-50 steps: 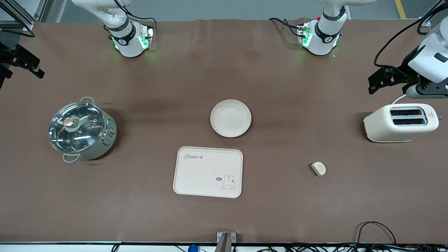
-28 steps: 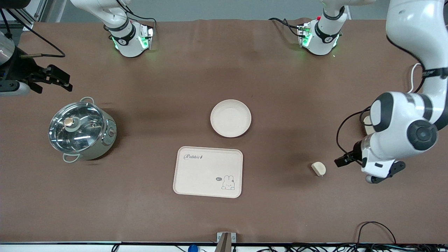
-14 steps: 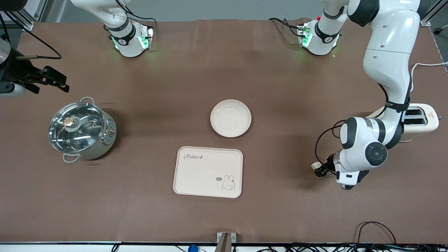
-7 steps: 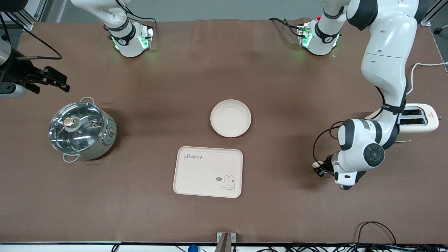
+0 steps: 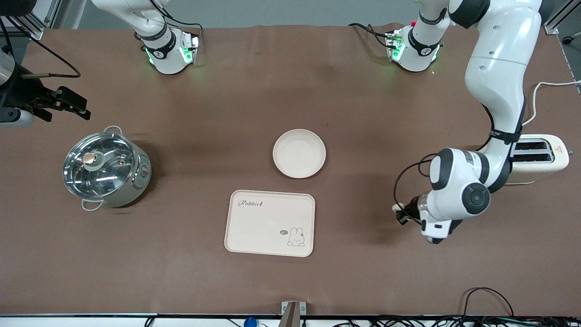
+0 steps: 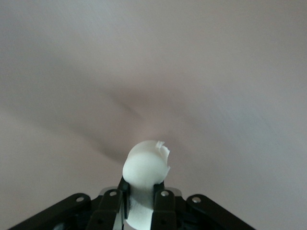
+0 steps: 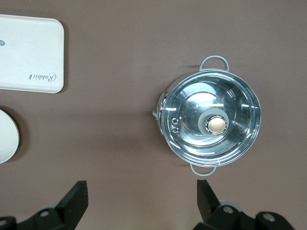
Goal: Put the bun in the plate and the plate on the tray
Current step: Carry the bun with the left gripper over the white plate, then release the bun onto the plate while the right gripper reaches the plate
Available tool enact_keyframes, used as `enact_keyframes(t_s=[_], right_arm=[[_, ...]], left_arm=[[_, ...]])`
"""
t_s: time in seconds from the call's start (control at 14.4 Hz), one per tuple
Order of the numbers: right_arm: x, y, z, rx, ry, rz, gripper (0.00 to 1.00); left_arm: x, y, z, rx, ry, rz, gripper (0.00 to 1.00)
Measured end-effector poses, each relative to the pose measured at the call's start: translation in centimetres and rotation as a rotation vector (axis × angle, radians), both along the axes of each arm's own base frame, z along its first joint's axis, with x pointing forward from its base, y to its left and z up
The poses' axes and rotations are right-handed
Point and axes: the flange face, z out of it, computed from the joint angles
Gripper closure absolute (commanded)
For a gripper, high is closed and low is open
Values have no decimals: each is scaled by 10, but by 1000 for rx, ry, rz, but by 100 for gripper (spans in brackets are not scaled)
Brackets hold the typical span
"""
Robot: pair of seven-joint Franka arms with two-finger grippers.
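My left gripper (image 5: pixel 401 213) is shut on the small cream-white bun (image 5: pixel 397 207) and holds it just above the brown table, between the tray and the toaster. In the left wrist view the bun (image 6: pixel 146 165) sticks out from between the two black fingers of the left gripper (image 6: pixel 142 192). The round cream plate (image 5: pixel 299 153) lies empty at mid-table. The rectangular rabbit tray (image 5: pixel 269 223) lies empty, nearer to the front camera than the plate. My right gripper (image 5: pixel 78 105) is open and waits over the table by the pot; the right wrist view shows the right gripper (image 7: pixel 141 199) empty.
A steel pot with a glass lid (image 5: pixel 105 167) stands toward the right arm's end; it also shows in the right wrist view (image 7: pixel 211 123). A cream toaster (image 5: pixel 540 156) stands toward the left arm's end, partly hidden by the left arm.
My left arm came down to the bun, shut on it, and has now carried it a little toward the tray. The right gripper has barely moved.
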Motion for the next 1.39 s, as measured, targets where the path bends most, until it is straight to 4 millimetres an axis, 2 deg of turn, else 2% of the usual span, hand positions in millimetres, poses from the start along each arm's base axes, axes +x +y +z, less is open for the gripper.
enact_keyframes(t_s=[0.21,0.35,0.62,0.76,0.9,0.97,1.11,1.25,1.39], right_arm=[[3,-1,-7,-1,17,-2,0],[2,-2,-13,-1,51,-3,0],[3,6,-29,36,112,4,0],[13,23,-52,141,155,3,0],[30,41,-84,179,167,-6,0],[40,55,-102,186,168,-17,0],[56,97,-139,201,167,-53,0],[65,152,-177,192,165,-64,0],[66,196,-216,179,170,-71,0]], left_arm=[[-36,-86,52,-53,64,-87,79],[-66,-145,64,-67,97,-96,79],[-142,-257,51,-13,165,-54,78],[-171,-294,28,6,176,-55,74],[-177,-304,2,6,166,-57,57],[-176,-304,-11,5,169,-53,38],[-178,-304,-28,9,178,-57,0],[-177,-304,-30,7,173,-58,0],[-171,-306,-20,-5,156,-52,0]])
